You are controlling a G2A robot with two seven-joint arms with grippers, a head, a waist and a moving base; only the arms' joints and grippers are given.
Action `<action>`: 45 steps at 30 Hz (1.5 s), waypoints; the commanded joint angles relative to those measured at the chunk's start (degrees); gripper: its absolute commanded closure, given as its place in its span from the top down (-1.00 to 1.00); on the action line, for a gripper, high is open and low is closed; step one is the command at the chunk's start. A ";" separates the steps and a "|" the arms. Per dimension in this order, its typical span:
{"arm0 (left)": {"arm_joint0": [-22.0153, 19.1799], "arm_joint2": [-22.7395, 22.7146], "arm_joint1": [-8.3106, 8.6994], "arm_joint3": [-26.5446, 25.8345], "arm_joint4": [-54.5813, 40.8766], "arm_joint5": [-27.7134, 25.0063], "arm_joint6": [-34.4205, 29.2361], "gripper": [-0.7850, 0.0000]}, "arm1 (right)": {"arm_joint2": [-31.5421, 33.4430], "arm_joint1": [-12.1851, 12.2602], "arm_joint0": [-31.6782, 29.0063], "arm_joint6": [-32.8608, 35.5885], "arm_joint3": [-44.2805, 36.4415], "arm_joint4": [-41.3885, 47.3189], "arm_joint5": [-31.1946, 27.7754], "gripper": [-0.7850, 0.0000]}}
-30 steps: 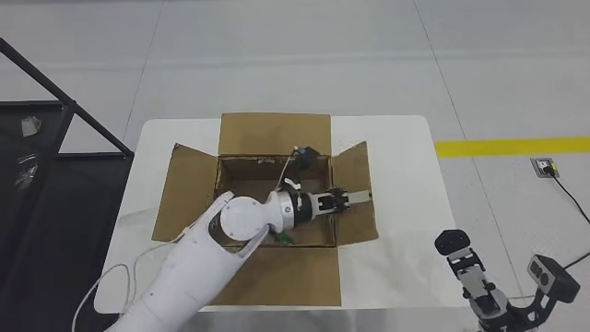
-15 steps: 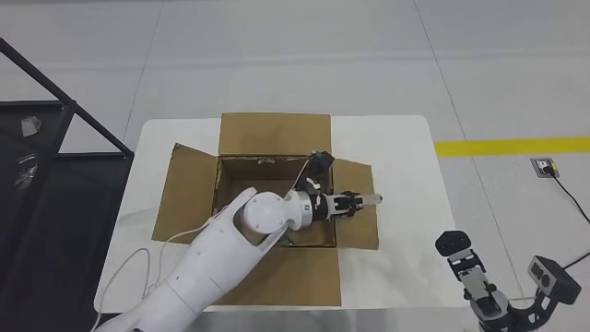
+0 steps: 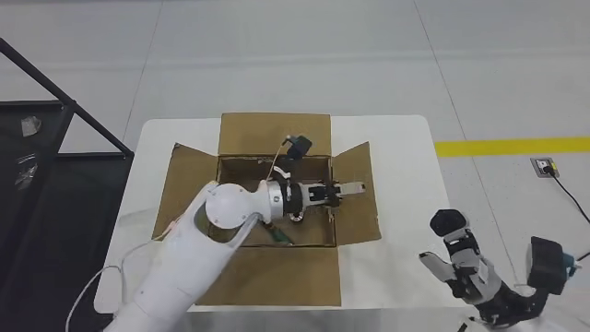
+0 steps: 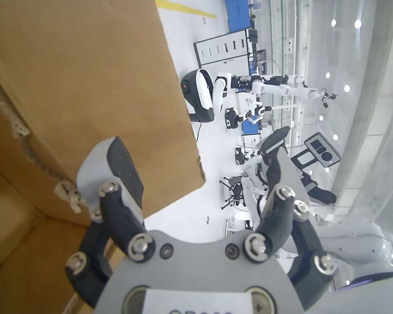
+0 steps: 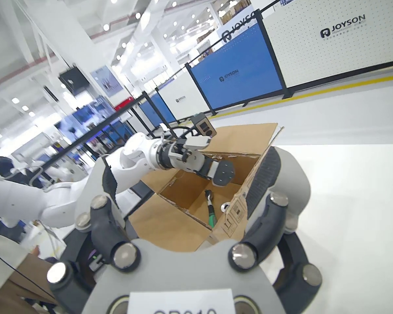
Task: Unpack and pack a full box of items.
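Note:
An open cardboard box (image 3: 275, 135) sits mid-table with its four flaps spread. Inside lies a green-handled tool (image 5: 211, 214), glimpsed from above as a green sliver (image 3: 277, 234) under my left arm; a small pale object (image 5: 224, 207) lies beside it. My left gripper (image 3: 348, 187) hovers over the box's right side by the right flap (image 4: 85, 66), open with nothing between its fingers (image 4: 124, 165). It also shows in the right wrist view, left gripper (image 5: 216, 169) above the box. My right gripper (image 3: 450, 247) stands open and empty off the table's near right corner, facing the box (image 5: 170, 223).
The white table (image 3: 406, 240) has bare surface right of the box and a narrow strip on the left. A black frame (image 3: 55, 124) stands left of the table. Yellow floor lines (image 3: 507, 146) run to the right and far behind.
My left gripper reached out over the right flap, then drew back slightly toward the box's far side. The right gripper shifted a little and turned beside the table's corner.

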 commanded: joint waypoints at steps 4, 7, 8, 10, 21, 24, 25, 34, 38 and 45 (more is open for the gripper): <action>13.59 -18.92 4.11 -16.37 1.38 1.51 -2.94 1.00 | -8.47 0.08 6.66 7.98 -7.23 -15.90 10.61 1.00; 21.99 -29.76 5.59 -22.67 -0.39 0.76 -3.81 1.00 | -16.43 0.00 14.43 14.45 -7.23 -24.33 14.89 1.00; 24.61 -33.22 5.95 -23.95 -1.34 -0.04 -3.99 1.00 | -19.56 -0.08 17.14 17.40 -7.16 -27.18 16.10 1.00; 29.62 -39.55 6.50 -25.41 -3.16 -1.85 -4.37 1.00 | -26.47 -0.39 23.47 23.31 -5.15 -32.59 17.64 1.00; 50.05 -61.73 7.02 -19.77 -17.51 -16.65 -5.48 1.00 | -59.85 -8.96 60.98 46.43 29.54 -44.55 34.84 1.00; 52.49 -63.08 6.96 -17.47 -20.36 -19.45 -6.55 1.00 | -62.85 -12.03 67.72 48.81 42.21 -39.06 38.05 1.00; 52.92 -63.07 6.95 -16.90 -21.12 -20.23 -7.15 1.00 | -63.47 -12.98 69.46 49.24 46.33 -36.92 38.77 1.00; 53.49 -61.92 7.03 -15.76 -20.92 -21.98 -8.87 1.00 | -67.57 -18.48 75.29 55.52 64.71 -26.37 40.50 1.00; 53.49 -61.92 7.03 -15.76 -20.92 -21.98 -8.87 1.00 | -67.68 -19.68 75.19 53.48 69.25 -24.56 41.36 1.00; 53.49 -61.92 7.03 -15.76 -20.92 -21.98 -8.87 1.00 | -67.33 -21.37 75.27 48.69 78.18 -22.43 41.31 1.00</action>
